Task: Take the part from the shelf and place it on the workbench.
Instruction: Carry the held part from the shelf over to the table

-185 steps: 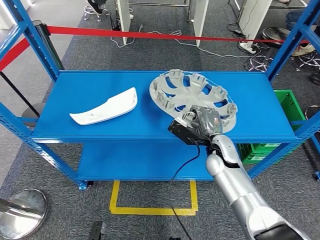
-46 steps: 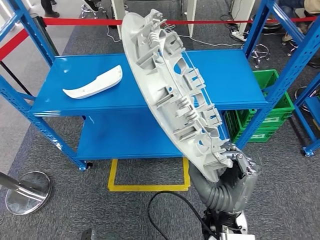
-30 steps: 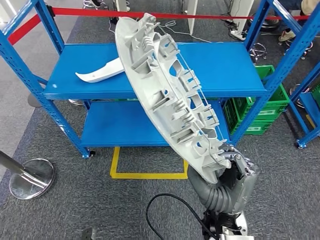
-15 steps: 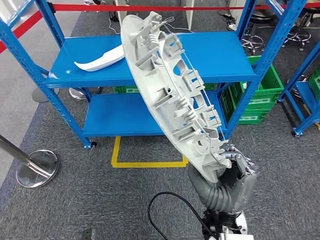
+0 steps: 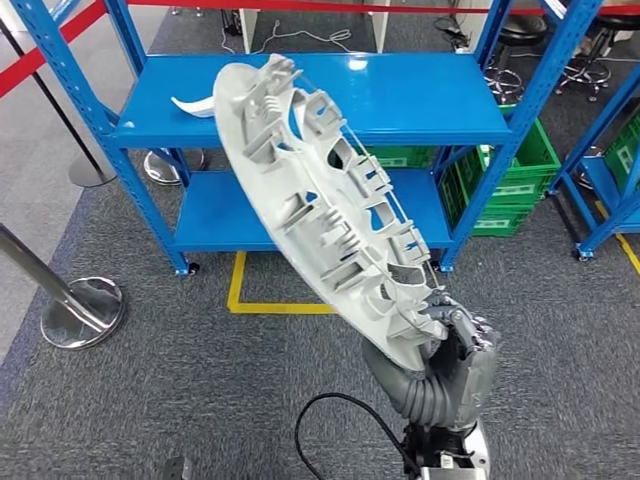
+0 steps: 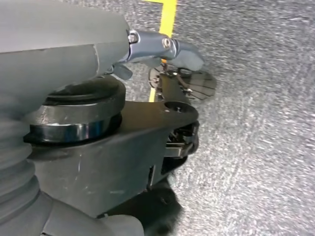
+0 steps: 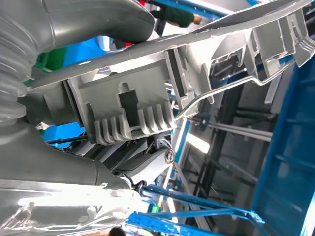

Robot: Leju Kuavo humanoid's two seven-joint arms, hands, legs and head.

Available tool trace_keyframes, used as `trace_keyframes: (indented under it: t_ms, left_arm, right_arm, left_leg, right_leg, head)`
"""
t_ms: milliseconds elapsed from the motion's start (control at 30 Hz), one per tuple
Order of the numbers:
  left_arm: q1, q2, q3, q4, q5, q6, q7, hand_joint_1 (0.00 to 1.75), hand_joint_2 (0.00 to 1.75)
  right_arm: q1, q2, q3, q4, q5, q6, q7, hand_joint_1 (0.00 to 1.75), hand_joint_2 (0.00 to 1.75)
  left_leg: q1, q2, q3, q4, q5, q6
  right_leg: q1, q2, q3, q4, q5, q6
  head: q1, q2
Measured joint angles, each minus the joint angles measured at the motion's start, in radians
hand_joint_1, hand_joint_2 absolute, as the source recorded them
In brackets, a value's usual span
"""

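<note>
The grey wheel cover is in the air in front of the blue shelf, tilted, with its ribbed back side facing up. Its lower edge sits in the right hand, which grasps the rim from below; the rest of the cover rises up and to the left from the hand. In the right wrist view the thick thumb lies on one face of the rim and the clips of the cover are just beside the palm. The right arm is bent, with the hand low over the grey carpet. The left hand hangs over the floor; whether it is released or clenched I cannot tell. A white curved part lies on the top shelf.
</note>
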Motion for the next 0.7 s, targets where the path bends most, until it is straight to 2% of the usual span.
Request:
trace_keyframes:
  t_ms: [33, 67, 100, 167, 200, 233, 300, 333, 367, 400, 433, 500, 533, 567, 600, 667, 700]
  left_arm:
    - [0.000, 0.000, 0.000, 0.000, 0.000, -0.001, 0.000, 0.00, 1.75]
    - [0.000, 0.000, 0.000, 0.000, -0.001, -0.001, 0.000, 0.00, 1.75]
    - [0.000, 0.000, 0.001, 0.000, -0.001, -0.002, -0.001, 0.00, 1.75]
    - [0.000, 0.001, 0.001, 0.000, -0.002, -0.002, -0.001, 0.00, 1.75]
    - [0.001, 0.001, 0.001, 0.000, -0.002, -0.002, -0.001, 0.00, 1.75]
    - [0.001, 0.002, 0.002, 0.000, -0.002, -0.002, -0.001, 0.00, 1.75]
    - [0.001, 0.004, 0.002, 0.000, -0.003, -0.001, -0.001, 0.00, 1.75]
    - [0.000, 0.004, 0.002, 0.000, -0.004, 0.000, -0.001, 0.00, 1.75]
    - [0.000, 0.005, 0.002, 0.000, -0.004, 0.002, -0.001, 0.00, 1.75]
    - [0.000, 0.005, 0.002, 0.000, -0.005, 0.003, -0.001, 0.00, 1.75]
    - [0.000, 0.006, 0.002, 0.000, -0.006, 0.003, -0.001, 0.00, 1.75]
    - [-0.002, 0.005, 0.002, 0.000, -0.007, 0.003, -0.002, 0.00, 1.75]
    - [-0.003, 0.004, 0.002, 0.000, -0.008, 0.003, -0.003, 0.00, 1.75]
    - [-0.004, 0.004, 0.002, 0.000, -0.008, 0.002, -0.005, 0.00, 1.75]
    - [-0.005, 0.003, 0.002, 0.000, -0.008, 0.001, -0.006, 0.00, 1.75]
    - [-0.002, 0.003, 0.003, 0.000, -0.011, 0.007, -0.003, 0.00, 1.75]
    - [0.000, 0.003, 0.003, 0.000, -0.016, 0.017, 0.000, 0.00, 1.75]
  right_arm:
    - [-0.001, -0.001, 0.002, 0.001, 0.001, 0.002, 0.000, 1.75, 1.75]
    - [-0.002, -0.002, 0.004, 0.001, 0.003, 0.004, -0.001, 1.75, 1.75]
    - [-0.002, -0.002, 0.005, 0.002, 0.005, 0.005, -0.002, 1.75, 1.75]
    - [-0.003, -0.003, 0.006, 0.002, 0.007, 0.007, -0.003, 1.75, 1.75]
    - [-0.004, -0.004, 0.007, 0.003, 0.007, 0.007, -0.003, 1.75, 1.75]
    - [-0.004, -0.004, 0.007, 0.003, 0.007, 0.007, -0.003, 1.75, 1.75]
    - [-0.004, -0.004, 0.007, 0.005, 0.006, 0.006, -0.002, 1.75, 1.75]
    - [-0.004, -0.004, 0.007, 0.006, 0.003, 0.004, 0.000, 1.75, 1.75]
    - [-0.003, -0.004, 0.007, 0.007, -0.001, 0.002, 0.002, 1.75, 1.75]
    - [-0.003, -0.004, 0.006, 0.008, -0.004, 0.000, 0.003, 1.75, 1.75]
    - [-0.002, -0.004, 0.006, 0.009, -0.008, -0.001, 0.004, 1.75, 1.75]
    - [-0.001, -0.004, 0.006, 0.009, -0.012, -0.003, 0.005, 1.75, 1.75]
    - [-0.002, -0.004, 0.006, 0.009, -0.018, -0.004, 0.005, 1.75, 1.75]
    - [-0.002, -0.004, 0.006, 0.009, -0.030, -0.003, 0.005, 1.75, 1.75]
    - [-0.002, -0.004, 0.006, 0.009, -0.048, -0.001, 0.004, 1.75, 1.75]
    - [0.000, -0.004, 0.004, 0.009, -0.089, 0.014, -0.005, 1.75, 1.75]
    - [0.001, -0.004, 0.004, 0.009, -0.102, 0.023, -0.013, 1.75, 1.75]
  left_leg:
    - [0.000, 0.000, -0.008, 0.000, 0.010, -0.005]
    - [0.000, -0.001, -0.012, -0.001, 0.020, -0.010]
    - [0.000, 0.000, -0.016, -0.002, 0.030, -0.015]
    - [0.003, -0.001, -0.024, -0.005, 0.042, -0.026]
    - [0.003, -0.001, -0.033, 0.005, 0.027, -0.032]
    - [0.004, -0.001, -0.045, 0.034, -0.006, -0.038]
    - [0.005, -0.001, -0.081, 0.152, -0.103, -0.046]
    - [0.006, -0.001, -0.097, 0.219, -0.140, -0.048]
    - [0.006, -0.001, -0.104, 0.268, -0.156, -0.050]
    - [0.007, -0.001, -0.096, 0.284, -0.152, -0.050]
    - [0.007, -0.001, -0.071, 0.264, -0.131, -0.050]
    - [0.010, -0.001, 0.020, 0.146, -0.085, -0.049]
    - [0.011, -0.002, 0.065, 0.079, -0.076, -0.047]
    - [0.011, -0.004, 0.095, 0.030, -0.077, -0.043]
    - [0.009, -0.005, 0.107, 0.002, -0.082, -0.038]
    - [0.007, -0.006, 0.099, -0.010, -0.082, -0.025]
    - [0.007, -0.005, 0.095, -0.010, -0.079, -0.018]
  right_leg:
    - [0.002, 0.001, 0.049, -0.069, -0.005, -0.003]
    - [0.004, 0.002, 0.079, -0.119, -0.014, -0.006]
    - [0.007, 0.004, 0.091, -0.145, -0.021, -0.010]
    - [0.008, 0.004, 0.075, -0.152, -0.006, -0.022]
    - [0.006, 0.004, 0.067, -0.153, 0.003, -0.030]
    - [0.005, 0.003, 0.057, -0.155, 0.014, -0.038]
    - [0.004, 0.001, 0.038, -0.156, 0.033, -0.047]
    - [0.004, 0.001, 0.028, -0.155, 0.042, -0.047]
    - [0.005, 0.000, 0.017, -0.155, 0.050, -0.047]
    - [0.005, -0.001, 0.006, -0.154, 0.058, -0.045]
    - [0.004, -0.001, -0.004, -0.154, 0.066, -0.043]
    - [0.005, 0.000, -0.023, -0.152, 0.079, -0.037]
    - [0.006, 0.000, -0.031, -0.151, 0.084, -0.033]
    - [0.008, 0.000, -0.038, -0.149, 0.090, -0.029]
    - [0.009, -0.001, -0.045, -0.147, 0.097, -0.024]
    - [0.007, -0.001, -0.058, -0.143, 0.107, -0.014]
    - [0.005, -0.001, -0.066, -0.134, 0.099, -0.010]
  head:
    - [-0.001, 0.000]
    - [0.000, 0.000]
    - [0.002, 0.000]
    - [0.004, 0.000]
    - [0.002, 0.000]
    - [0.000, 0.000]
    - [-0.004, 0.000]
    - [-0.004, 0.000]
    - [-0.004, 0.000]
    - [-0.004, 0.000]
    - [-0.004, 0.000]
    - [-0.005, 0.000]
    - [-0.005, 0.000]
    - [-0.005, 0.000]
    - [-0.005, 0.000]
    - [-0.005, 0.000]
    - [-0.004, 0.000]
